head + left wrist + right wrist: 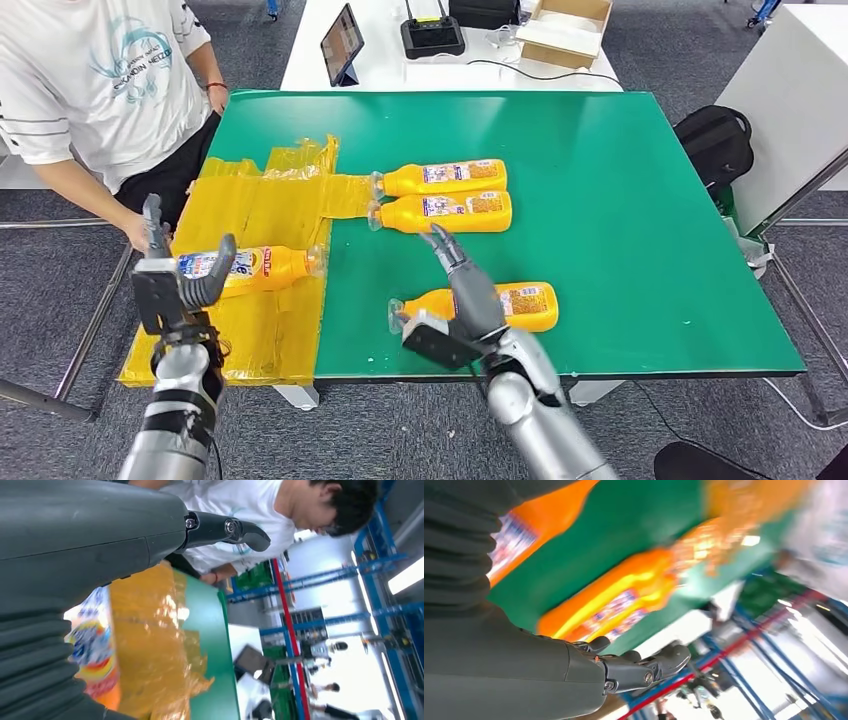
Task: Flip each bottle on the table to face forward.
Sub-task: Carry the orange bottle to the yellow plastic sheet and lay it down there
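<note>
Left hand (182,283), lower left of frame, fingers spread, holds nothing before an orange bottle (262,267). Right hand (462,300), fingers extended and empty, over the centre-bottom bottle (520,303) on the green worktop (620,200).

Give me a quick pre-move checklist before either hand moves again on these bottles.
1. Left hand grip on the bottle over the yellow plastic sheet: not ok. Its fingers stand open above the bottle, not touching it.
2. Right hand free: ok, fingers extended, nothing held, above the nearest bottle.
3. Two far bottles out of the way: ok, lying side by side beyond both hands.
4. Person clear of the left arm: not ok, standing at the table corner, a hand close behind the left hand.
5. Right wrist view usable: not ok, blurred.
</note>
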{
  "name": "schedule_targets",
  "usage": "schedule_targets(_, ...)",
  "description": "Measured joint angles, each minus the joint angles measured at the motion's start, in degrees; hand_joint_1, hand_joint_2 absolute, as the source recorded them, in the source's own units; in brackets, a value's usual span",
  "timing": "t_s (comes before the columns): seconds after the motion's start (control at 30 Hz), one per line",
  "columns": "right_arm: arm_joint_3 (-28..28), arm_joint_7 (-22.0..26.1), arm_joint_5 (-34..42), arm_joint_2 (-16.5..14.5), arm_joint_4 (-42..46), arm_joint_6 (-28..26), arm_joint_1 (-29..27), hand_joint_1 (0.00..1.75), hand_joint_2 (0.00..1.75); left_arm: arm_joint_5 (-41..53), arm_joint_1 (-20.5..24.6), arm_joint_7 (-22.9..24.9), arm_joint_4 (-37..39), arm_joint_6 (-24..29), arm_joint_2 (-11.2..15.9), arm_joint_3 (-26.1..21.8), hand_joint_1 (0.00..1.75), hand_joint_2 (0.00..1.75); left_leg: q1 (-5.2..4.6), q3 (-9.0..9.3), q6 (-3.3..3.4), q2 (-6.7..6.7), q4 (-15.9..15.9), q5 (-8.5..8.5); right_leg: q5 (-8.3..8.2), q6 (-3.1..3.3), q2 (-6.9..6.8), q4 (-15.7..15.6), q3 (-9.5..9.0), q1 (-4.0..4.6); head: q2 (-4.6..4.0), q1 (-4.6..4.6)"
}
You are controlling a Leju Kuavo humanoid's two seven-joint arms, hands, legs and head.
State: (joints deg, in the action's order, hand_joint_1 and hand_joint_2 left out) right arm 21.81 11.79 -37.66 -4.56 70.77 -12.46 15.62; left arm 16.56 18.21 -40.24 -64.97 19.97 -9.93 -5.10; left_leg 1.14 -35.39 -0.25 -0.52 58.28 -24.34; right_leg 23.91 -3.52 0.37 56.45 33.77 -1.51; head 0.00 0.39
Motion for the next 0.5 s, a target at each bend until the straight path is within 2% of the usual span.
schedule_targets(0.3, -0.42, -5.32, -2.64, 5.19, -0.96, 5.36, 3.57, 0.0, 1.75, 0.85, -4.79, 0.02, -4.15, 0.05, -1.03, 3.56, 0.0, 1.75, 0.03, 0.0, 0.0, 0.0, 0.0, 0.0, -0.01, -0.01, 0.0, 0.01, 0.0, 0.04, 0.0, -0.01)
schedule_targets(0.5, -0.23, -5.76, -2.06, 7.4, -4.83, 9.64, 4.07, 0.0, 1.75, 2.2, -6.01, 0.13, -3.58, -0.83, -1.38, 4.27, 0.0, 1.75, 0.02, -0.04, 0.0, -0.02, 0.0, 0.0, -0.01, -0.02, 0.0, 0.0, 0.01, 0.02, 0.0, -0.01)
